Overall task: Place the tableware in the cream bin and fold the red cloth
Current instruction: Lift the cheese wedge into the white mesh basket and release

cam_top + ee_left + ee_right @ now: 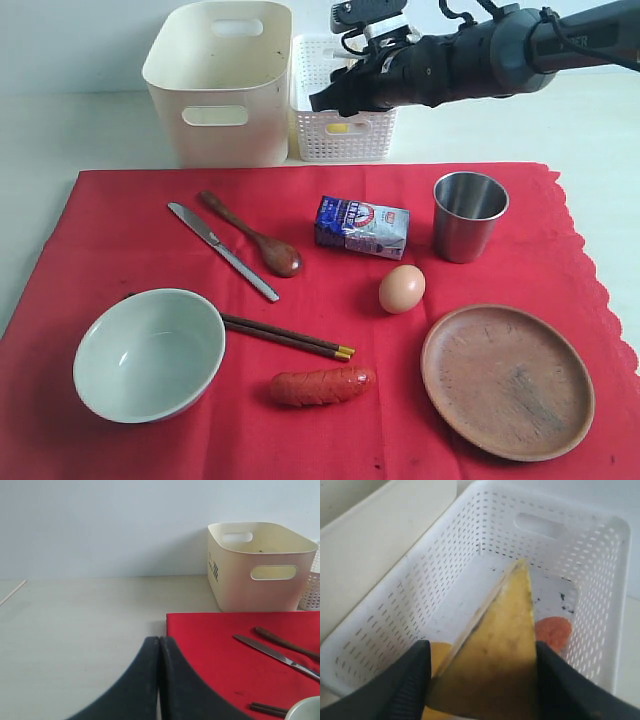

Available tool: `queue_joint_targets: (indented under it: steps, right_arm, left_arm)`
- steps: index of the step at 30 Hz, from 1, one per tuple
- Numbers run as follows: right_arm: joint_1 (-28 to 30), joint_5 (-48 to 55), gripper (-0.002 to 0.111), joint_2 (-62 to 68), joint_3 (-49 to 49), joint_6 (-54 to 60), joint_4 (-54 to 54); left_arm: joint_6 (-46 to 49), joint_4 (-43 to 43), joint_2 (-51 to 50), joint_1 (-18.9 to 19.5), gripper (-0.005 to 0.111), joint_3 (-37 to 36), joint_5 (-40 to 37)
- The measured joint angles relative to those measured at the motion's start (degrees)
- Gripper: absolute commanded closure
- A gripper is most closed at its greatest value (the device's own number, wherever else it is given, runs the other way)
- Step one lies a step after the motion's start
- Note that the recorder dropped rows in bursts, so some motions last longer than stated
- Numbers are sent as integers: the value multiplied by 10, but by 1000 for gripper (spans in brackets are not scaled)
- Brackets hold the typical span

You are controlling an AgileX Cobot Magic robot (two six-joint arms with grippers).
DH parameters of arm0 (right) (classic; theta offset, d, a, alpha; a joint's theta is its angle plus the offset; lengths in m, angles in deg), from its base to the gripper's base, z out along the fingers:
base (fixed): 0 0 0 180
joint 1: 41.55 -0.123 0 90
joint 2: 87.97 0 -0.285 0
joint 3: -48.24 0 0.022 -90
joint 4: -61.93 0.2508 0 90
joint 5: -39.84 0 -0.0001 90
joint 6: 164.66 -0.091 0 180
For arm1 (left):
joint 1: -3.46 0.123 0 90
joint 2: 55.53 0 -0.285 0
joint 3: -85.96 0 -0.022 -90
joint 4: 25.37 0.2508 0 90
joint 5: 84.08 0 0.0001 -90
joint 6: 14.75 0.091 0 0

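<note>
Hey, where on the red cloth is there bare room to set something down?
The red cloth is bare at its far left corner, between the cream bin and the knife, and between the spoon and the milk carton. The near middle is crowded: bowl, chopsticks, sausage, egg and plate sit close together.

Red cloth (120,240) flat, unfolded. On it: green-white bowl (148,352), wooden plate (507,382), steel cup (468,220) upright, knife (222,251), spoon (245,232), chopsticks (288,336). Cream bin (260,125) upright just behind the cloth's far edge.
</note>
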Motion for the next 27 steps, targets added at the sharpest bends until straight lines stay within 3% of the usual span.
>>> queue_joint_targets:
  steps: [18,27]
  right_arm:
    - [0,-46,30,0,0,0,13]
    - [0,-42,29,-6,0,-1,43]
  left_arm:
    - [0,0,0,0,107,0,0]
    - [0,0,0,0,107,0,0]
